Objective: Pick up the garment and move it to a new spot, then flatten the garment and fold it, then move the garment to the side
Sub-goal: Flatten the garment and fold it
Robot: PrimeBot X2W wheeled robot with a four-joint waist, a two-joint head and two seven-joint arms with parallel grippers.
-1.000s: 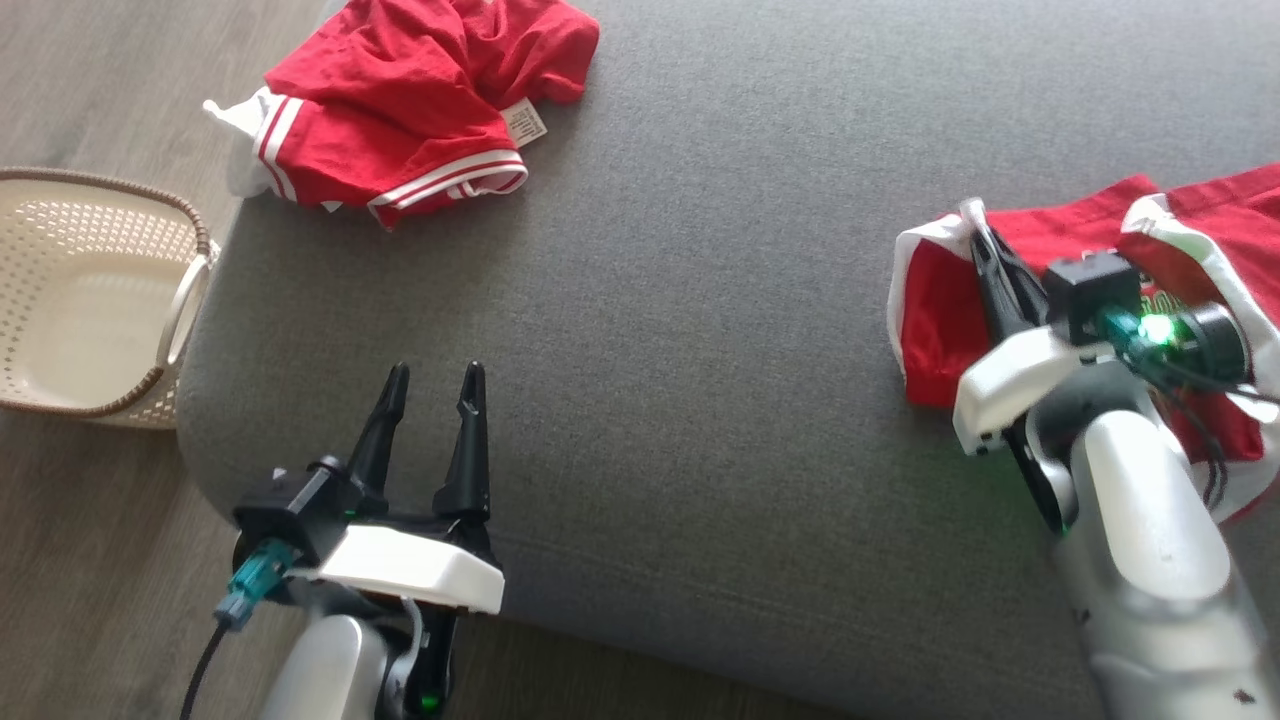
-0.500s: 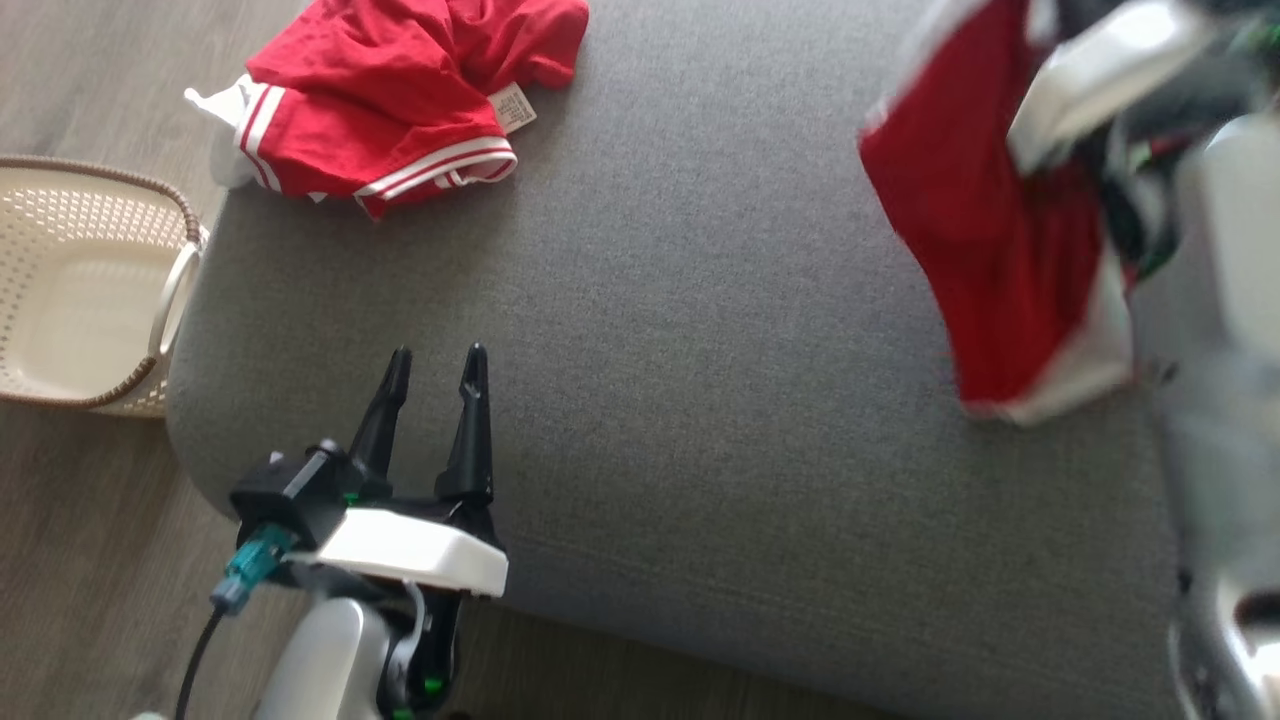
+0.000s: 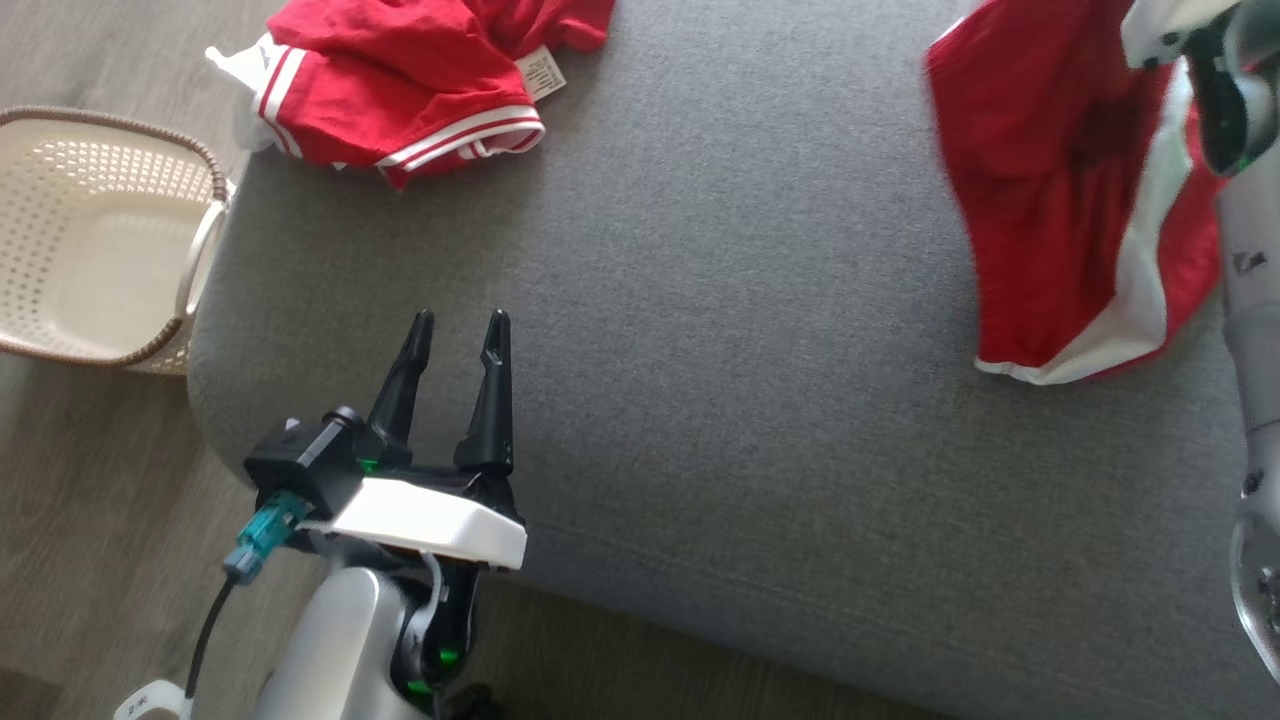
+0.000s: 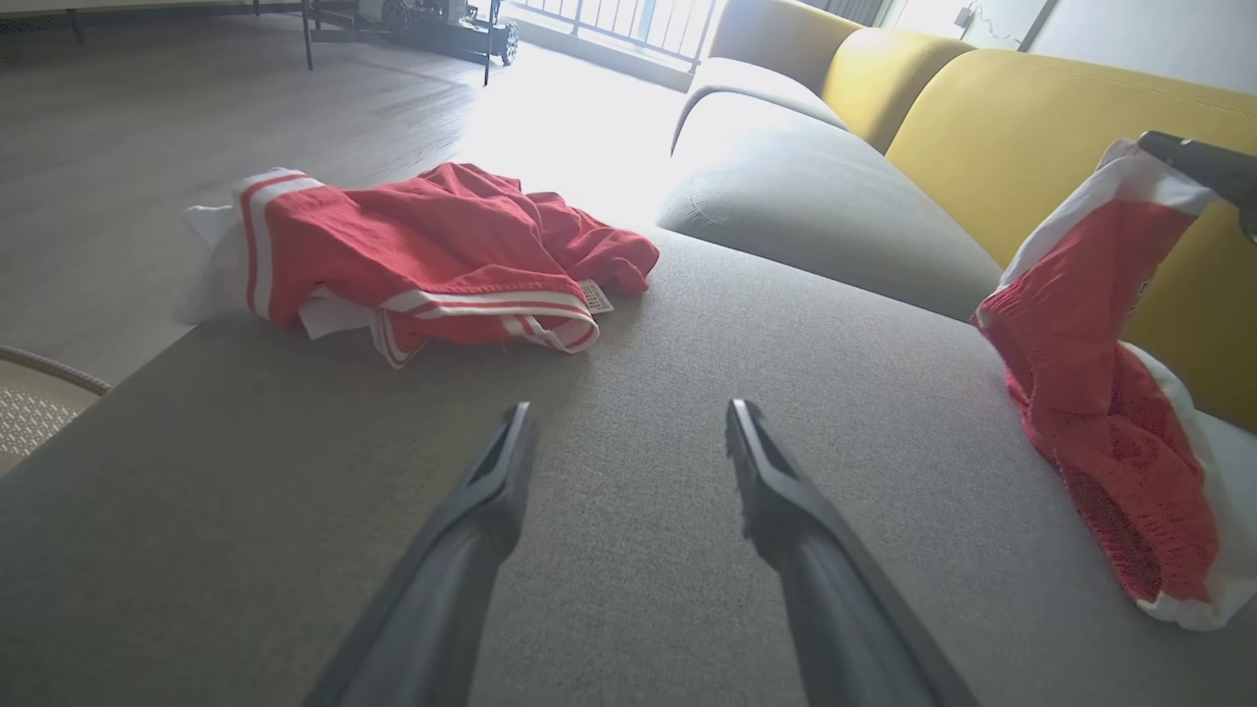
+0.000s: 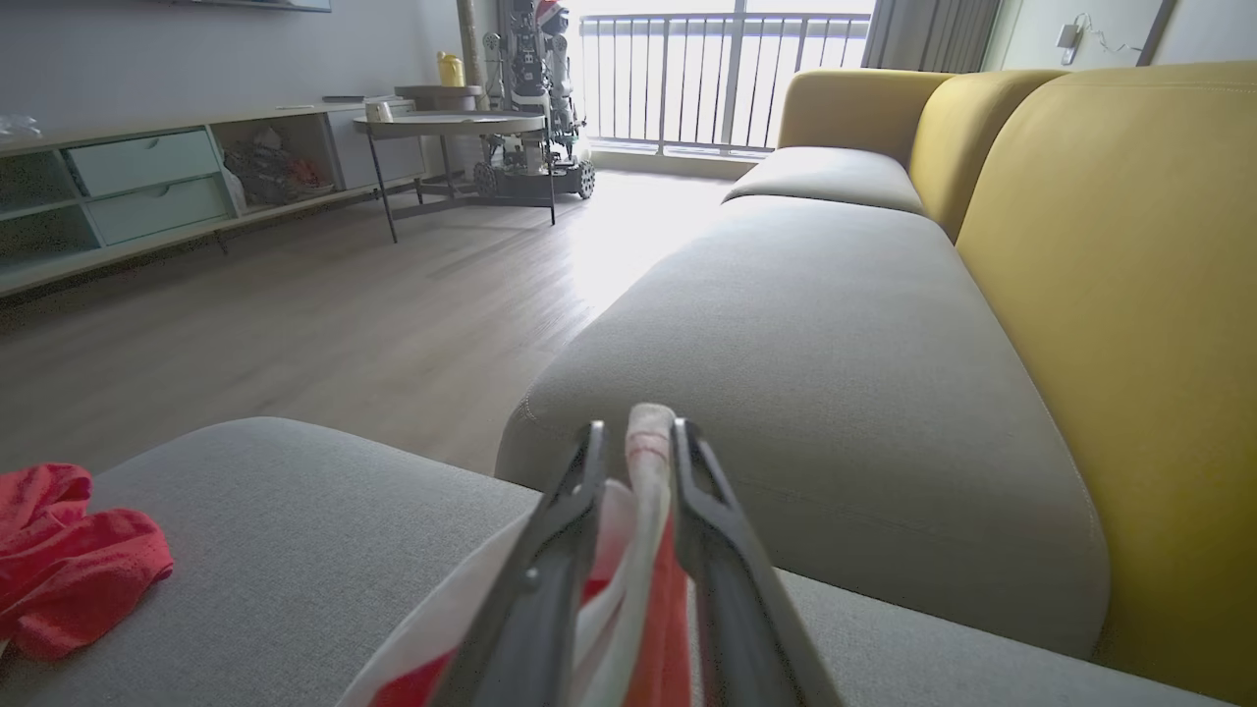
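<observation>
The garment point(image 3: 1050, 200), red with white trim, hangs in the air over the right side of the grey sofa cushion point(image 3: 700, 350). Its lower hem droops close to the cushion. My right gripper point(image 5: 636, 434) is starting to open on the garment's white edge point(image 5: 648, 471), which sticks up between the two fingers. In the left wrist view the garment point(image 4: 1090, 393) dangles from a dark fingertip point(image 4: 1193, 162) at the upper right. My left gripper point(image 3: 458, 325) hovers open over the cushion's front left part, with nothing between its fingers point(image 4: 491, 491).
A second red garment with white stripes point(image 3: 400, 90) lies crumpled at the cushion's far left corner. A cream basket point(image 3: 100, 250) stands on the wooden floor to the left. The yellow backrest point(image 4: 1031, 128) rises behind the seat.
My right gripper has lifted the garment off the cushion, up and away toward the backrest, so it now hangs free. The head camera has shifted slightly. The left arm has stayed put.
</observation>
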